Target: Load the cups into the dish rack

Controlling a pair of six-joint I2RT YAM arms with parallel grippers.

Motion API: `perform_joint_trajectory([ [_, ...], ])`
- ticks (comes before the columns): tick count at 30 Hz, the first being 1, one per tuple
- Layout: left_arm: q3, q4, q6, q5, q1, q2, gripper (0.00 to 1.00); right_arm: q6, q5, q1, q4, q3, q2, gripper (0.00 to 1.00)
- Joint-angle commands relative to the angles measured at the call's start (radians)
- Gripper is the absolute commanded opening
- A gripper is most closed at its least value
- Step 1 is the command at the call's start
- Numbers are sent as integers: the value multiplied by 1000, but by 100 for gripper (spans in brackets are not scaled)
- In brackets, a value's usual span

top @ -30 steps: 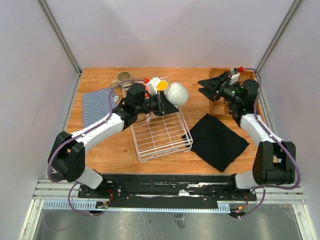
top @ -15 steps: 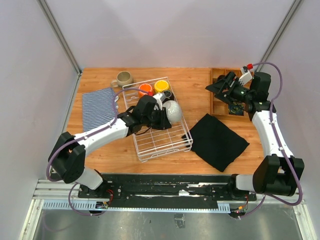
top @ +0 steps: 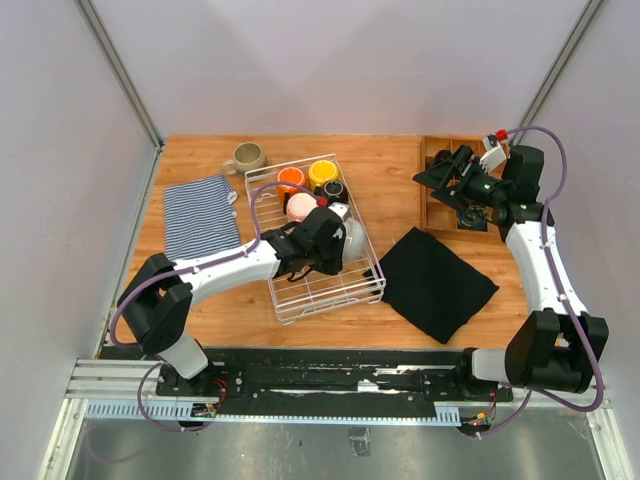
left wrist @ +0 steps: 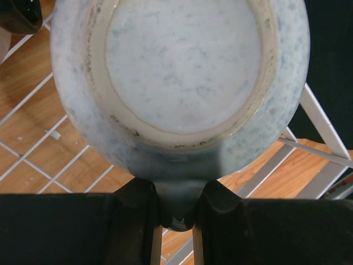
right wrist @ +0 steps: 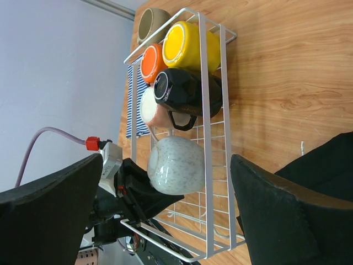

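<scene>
Two cups (top: 322,172) against rack's (top: 330,304) far edge

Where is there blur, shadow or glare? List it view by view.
Top external: even, soft light, sharp all over, no glare. Left wrist: the whitish-grey mug fills the frame, its underside near the left gripper in shadow. Right wrist: the right gripper's fingers dark and soft-edged, the dish rack sharp.
</scene>
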Motion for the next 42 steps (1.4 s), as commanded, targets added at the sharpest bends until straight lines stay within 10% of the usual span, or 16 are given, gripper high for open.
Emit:
perform_joint_trajectory([
  [1,83,25,22,-122,-22,11,1,-2,-25,-28,11,-8,-15,99],
  [26,84,71,-10,-139,-36,120,1,9,-29,-37,15,-25,-29,99],
  [42,69,79,-28,-106,-36,113,34,27,-26,-37,32,-39,-26,99],
])
